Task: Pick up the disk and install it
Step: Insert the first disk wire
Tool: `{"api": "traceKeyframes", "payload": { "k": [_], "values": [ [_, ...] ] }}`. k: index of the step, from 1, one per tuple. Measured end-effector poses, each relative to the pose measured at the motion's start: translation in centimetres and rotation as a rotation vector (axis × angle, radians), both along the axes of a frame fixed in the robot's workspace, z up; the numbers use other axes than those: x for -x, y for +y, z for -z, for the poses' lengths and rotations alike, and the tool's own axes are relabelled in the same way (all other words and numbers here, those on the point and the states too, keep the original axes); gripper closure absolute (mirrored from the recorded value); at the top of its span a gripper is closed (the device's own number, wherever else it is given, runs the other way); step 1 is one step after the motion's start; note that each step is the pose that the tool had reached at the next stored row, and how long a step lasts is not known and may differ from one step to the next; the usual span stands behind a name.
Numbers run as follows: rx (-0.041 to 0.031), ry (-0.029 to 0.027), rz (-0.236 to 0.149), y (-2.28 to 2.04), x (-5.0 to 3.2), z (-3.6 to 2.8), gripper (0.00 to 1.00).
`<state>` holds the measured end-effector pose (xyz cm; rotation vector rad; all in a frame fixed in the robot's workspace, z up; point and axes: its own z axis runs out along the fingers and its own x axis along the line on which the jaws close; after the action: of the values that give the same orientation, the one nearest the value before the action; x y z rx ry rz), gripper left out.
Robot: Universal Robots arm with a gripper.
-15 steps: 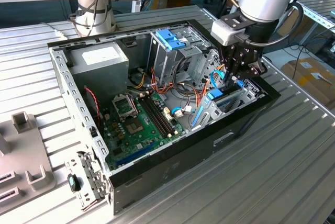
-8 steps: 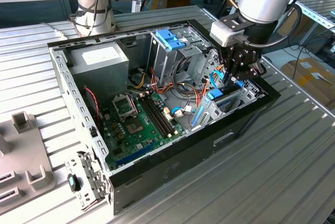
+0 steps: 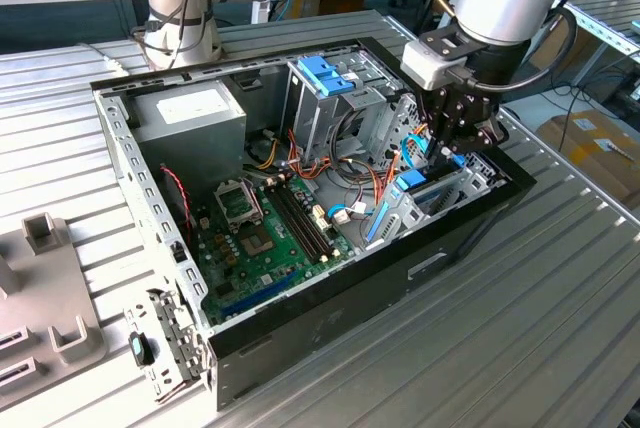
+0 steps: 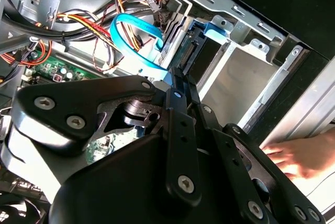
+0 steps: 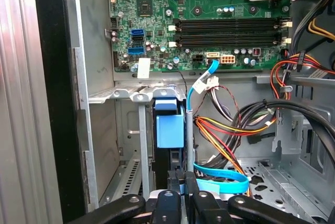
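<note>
Your black gripper (image 5: 180,178), fingers narrow, is clamping the light-blue cable beside the disk, around three o'clock in the exterior view; judged flexible, light.

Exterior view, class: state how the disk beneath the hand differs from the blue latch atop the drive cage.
The disk stands on edge, near the case's open top, right under the hand; the blue latch sits high atop the drive cage, away from the hand. The disk shows blue only along its rails; the latch is blue all over. Both have blue plastic and sit inside the same case.
</note>
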<state>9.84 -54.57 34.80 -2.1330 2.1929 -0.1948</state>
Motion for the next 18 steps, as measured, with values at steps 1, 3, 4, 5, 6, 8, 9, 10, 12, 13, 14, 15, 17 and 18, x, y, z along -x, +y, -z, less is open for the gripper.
{"api": "traceKeyframes", "payload": {
  "k": [1, 3, 4, 5, 6, 8, 9, 10, 12, 13, 14, 15, 17, 18],
  "values": [
    [0.0, 0.0, 0.0, -0.03, -0.01, 0.0, 0.84],
    [0.0, 0.0, 0.0, -0.07, -0.01, 0.0, 0.84],
    [0.0, 0.0, 0.0, -0.07, -0.01, 0.0, 0.84],
    [0.0, 0.0, 0.0, -0.07, -0.01, 0.01, 0.84],
    [0.0001, 0.0, 0.0, -0.07, -0.01, 0.01, 0.84],
    [0.0, 0.0, 0.0, -0.07, -0.01, 0.03, 0.84],
    [0.0, 0.0, 0.0, -0.07, -0.01, 0.04, 0.84],
    [0.0, 0.0, 0.0, -0.07, -0.01, 0.07, 0.84],
    [0.0002, 0.0, 0.0, -0.07, -0.01, 0.14, 0.84],
    [-0.0002, 0.0, 0.0, -0.07, -0.01, 0.21, 0.84],
    [-0.0002, 0.0, 0.0, -0.07, -0.01, 0.24, 0.84],
    [0.0001, 0.0, 0.0, -0.07, -0.01, 0.28, 0.84],
    [0.0001, 0.0, 0.0, -0.07, -0.01, 0.36, 0.84],
    [0.0, 0.0, 0.0, -0.07, -0.01, 0.4, 0.84]
  ]
}}
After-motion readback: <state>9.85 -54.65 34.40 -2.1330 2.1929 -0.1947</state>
